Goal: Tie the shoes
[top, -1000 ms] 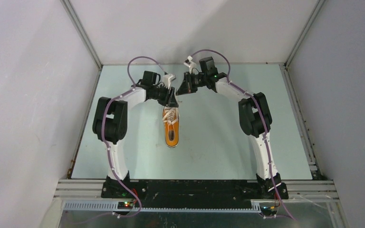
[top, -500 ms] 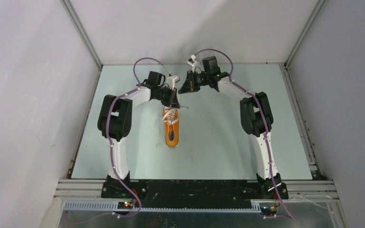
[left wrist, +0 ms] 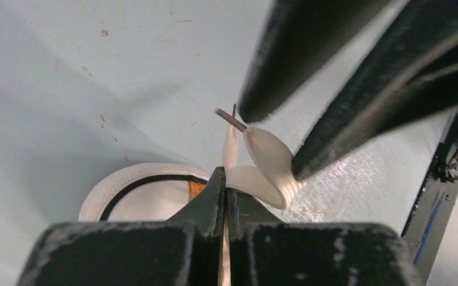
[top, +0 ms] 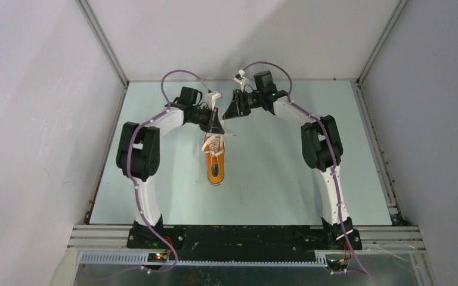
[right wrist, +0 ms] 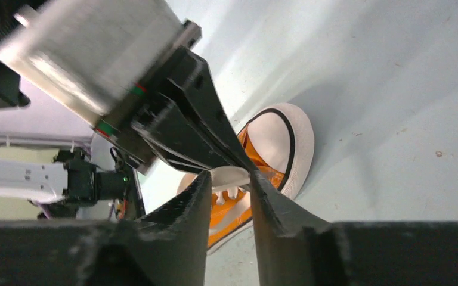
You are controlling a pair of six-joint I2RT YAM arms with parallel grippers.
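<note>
You were mid-knot with no finished bow showing: your left gripper [left wrist: 223, 179] pinched a white lace [left wrist: 268, 170] shut, your right gripper [right wrist: 229, 179] stood slightly parted around it, above the orange sneaker [top: 214, 164] mid-table [top: 286, 179].

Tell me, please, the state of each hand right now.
Left hand: closed on the white lace.
Right hand: open, lace loop between its fingers.
</note>
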